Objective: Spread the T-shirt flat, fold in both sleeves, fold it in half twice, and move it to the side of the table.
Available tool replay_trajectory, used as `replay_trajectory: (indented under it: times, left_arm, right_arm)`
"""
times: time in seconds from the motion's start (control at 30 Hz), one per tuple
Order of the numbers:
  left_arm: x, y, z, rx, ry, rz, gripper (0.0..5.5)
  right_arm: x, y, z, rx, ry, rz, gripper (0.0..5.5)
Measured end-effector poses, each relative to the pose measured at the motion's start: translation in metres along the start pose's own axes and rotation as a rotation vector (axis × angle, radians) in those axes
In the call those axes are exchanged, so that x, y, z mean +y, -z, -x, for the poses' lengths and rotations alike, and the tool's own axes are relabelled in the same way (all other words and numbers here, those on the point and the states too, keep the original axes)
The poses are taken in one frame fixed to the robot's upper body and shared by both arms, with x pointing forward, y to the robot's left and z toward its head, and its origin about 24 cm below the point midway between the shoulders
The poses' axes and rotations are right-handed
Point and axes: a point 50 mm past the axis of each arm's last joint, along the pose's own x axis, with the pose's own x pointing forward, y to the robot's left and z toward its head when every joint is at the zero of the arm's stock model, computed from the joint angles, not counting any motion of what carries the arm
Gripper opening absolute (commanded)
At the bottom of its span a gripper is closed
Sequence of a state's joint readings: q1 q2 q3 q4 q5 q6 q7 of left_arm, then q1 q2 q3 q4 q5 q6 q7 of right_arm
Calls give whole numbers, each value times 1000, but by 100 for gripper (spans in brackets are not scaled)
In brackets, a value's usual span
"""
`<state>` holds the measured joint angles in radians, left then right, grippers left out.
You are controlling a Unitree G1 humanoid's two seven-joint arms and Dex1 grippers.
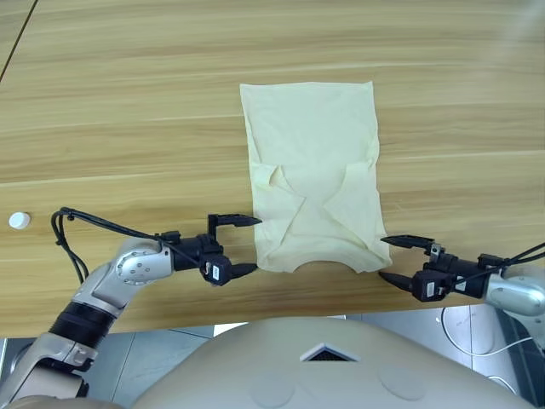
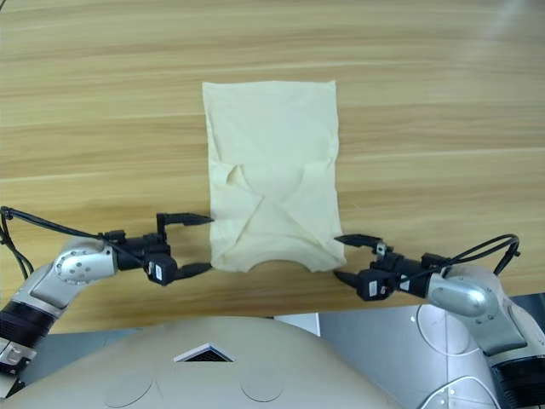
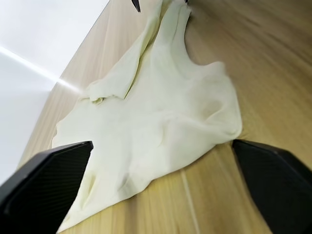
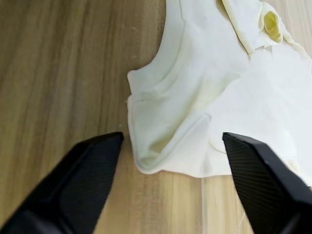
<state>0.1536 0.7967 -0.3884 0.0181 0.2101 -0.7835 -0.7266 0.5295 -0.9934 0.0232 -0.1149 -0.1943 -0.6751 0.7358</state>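
Observation:
A pale yellow T-shirt [image 1: 312, 170] lies on the wooden table [image 1: 128, 102] as a long rectangle, both sleeves folded in over the chest, its collar toward the near edge. My left gripper [image 1: 255, 245] stands open just left of the shirt's near left corner [image 3: 161, 146], one finger on each side of it. At the near right corner [image 4: 161, 146] my right gripper [image 1: 393, 259] is open the same way. Neither holds cloth.
A small white cap [image 1: 19, 221] rests on the table far to the left. A black cable [image 1: 85, 223] loops off the left arm. The table's near edge [image 1: 255, 319] runs just behind both grippers. Bare wood stretches wide on both sides of the shirt.

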Motion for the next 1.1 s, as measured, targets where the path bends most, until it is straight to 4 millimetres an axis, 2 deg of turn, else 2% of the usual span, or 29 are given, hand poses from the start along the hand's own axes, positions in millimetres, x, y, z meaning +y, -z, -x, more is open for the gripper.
replay_trajectory:
  times: [0.27,0.57,0.93,1.1]
  left_arm:
    - [-7,-2,-4,-29,54,7,341]
    - [-13,-2,-6,-35,85,20,189]
    - [-11,-1,-8,-35,95,7,11]
    - [-16,-6,-9,-68,107,36,0]
  right_arm:
    - [-1,-1,-11,-12,8,9,177]
    - [2,2,-14,8,1,3,9]
    - [4,0,-14,-2,-3,0,0]
    - [5,-3,-14,-16,-1,-7,0]
